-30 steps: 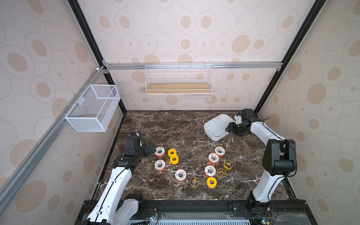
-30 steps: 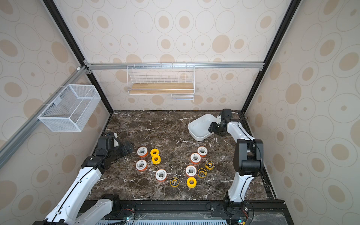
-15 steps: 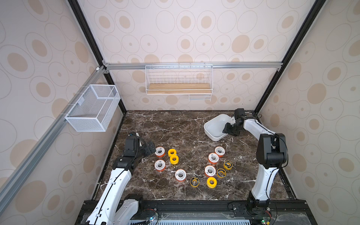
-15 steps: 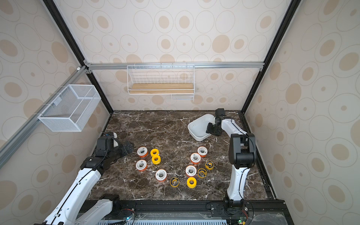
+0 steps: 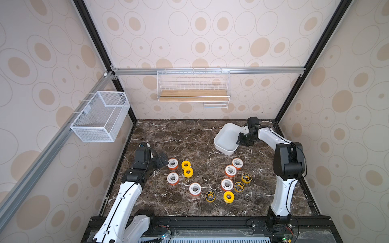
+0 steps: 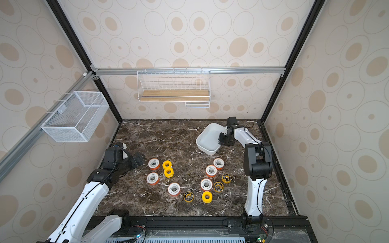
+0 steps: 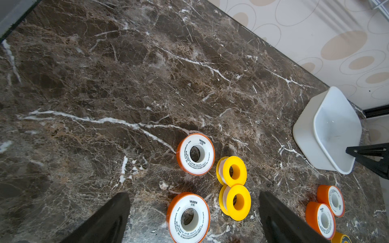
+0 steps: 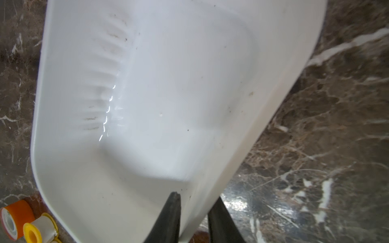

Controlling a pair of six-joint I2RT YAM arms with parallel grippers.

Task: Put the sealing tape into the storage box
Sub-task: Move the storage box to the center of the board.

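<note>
The right pincer is pinching the storage box wall near the tabletop's far right corner, the left pincer gaping above the sealing tape.

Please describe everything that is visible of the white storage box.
The storage box is a shallow white tub of glossy plastic with rounded corners. It is empty and rests on the dark marble table, near its far right corner. The right gripper pinches one rim, one finger inside, one outside.

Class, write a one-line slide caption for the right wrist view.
Right gripper fingers clamp the empty white storage box by its wall, one inside, one outside.
</note>
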